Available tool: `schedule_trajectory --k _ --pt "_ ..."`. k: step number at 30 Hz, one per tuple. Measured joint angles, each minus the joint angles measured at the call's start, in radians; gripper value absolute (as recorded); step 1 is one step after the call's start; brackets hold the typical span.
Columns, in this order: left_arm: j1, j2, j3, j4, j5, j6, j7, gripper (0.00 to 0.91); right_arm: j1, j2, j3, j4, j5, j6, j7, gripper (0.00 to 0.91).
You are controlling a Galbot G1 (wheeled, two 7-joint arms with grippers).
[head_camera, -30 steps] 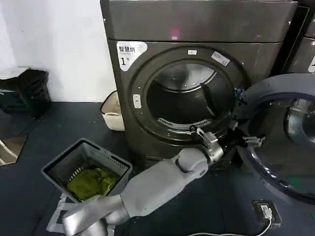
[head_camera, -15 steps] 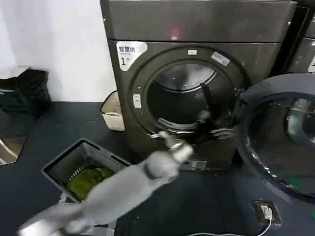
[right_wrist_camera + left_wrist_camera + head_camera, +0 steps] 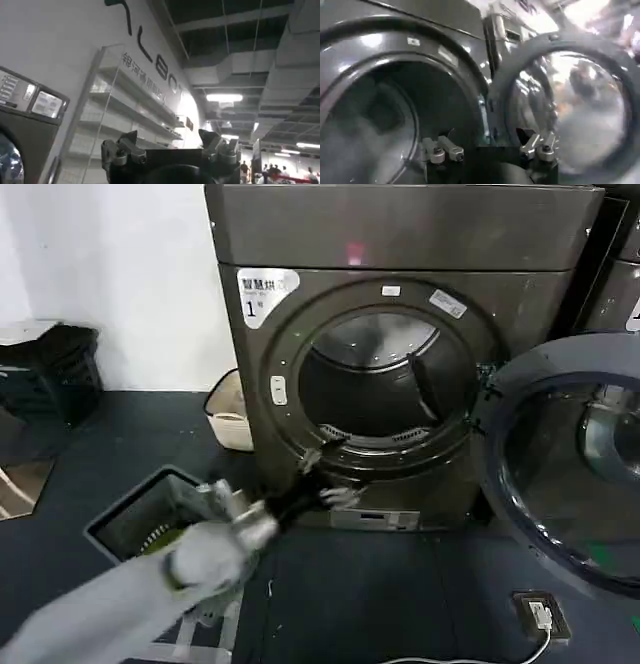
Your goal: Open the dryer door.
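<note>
One door (image 3: 565, 459) hangs swung wide on the right of the dryer (image 3: 400, 334) in the head view, drum exposed, so the task looks done; the left gripper (image 3: 322, 482) sits low before the opening, apparently clear of the door. Left wrist view: its fingers (image 3: 442, 150) are spread wide and empty, the door (image 3: 565, 100) beyond. Right wrist view: the right gripper (image 3: 170, 147) points at the ceiling, parked, fingers apart.

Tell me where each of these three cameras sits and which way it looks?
Head view: on the robot's head, looking down at the dryer, its dryer door swung open; the left gripper shows.
Left wrist view: on the left arm, facing the dryer's drum, past open fingers.
Right wrist view: on the right arm, tilted toward shelves and ceiling.
Head and left wrist share the door.
</note>
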Motion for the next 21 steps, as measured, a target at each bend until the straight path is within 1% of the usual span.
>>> schedule_trajectory --k 6,8,10,15,21 --pt "0.138 0.224 -0.126 -0.083 0.003 0.086 0.091 0.907 0.017 0.002 -0.007 0.022 -0.033 -0.006 -0.006 0.907" --pt "0.179 0.288 -0.166 -0.084 0.032 0.132 0.1 0.907 0.022 0.001 -0.007 0.029 -0.042 -0.013 -0.006 0.907" --pt "0.21 0.344 -0.209 -0.086 0.016 0.183 0.098 0.907 0.028 -0.004 -0.003 0.035 -0.062 -0.014 -0.006 0.907" --pt "0.252 0.443 -0.281 -0.082 0.002 0.308 0.121 0.907 0.039 -0.006 -0.002 0.039 -0.084 -0.01 -0.005 0.907" --pt "0.259 0.519 -0.311 -0.04 0.031 0.423 0.209 0.907 0.066 0.002 -0.029 0.03 -0.09 0.009 -0.007 0.907"
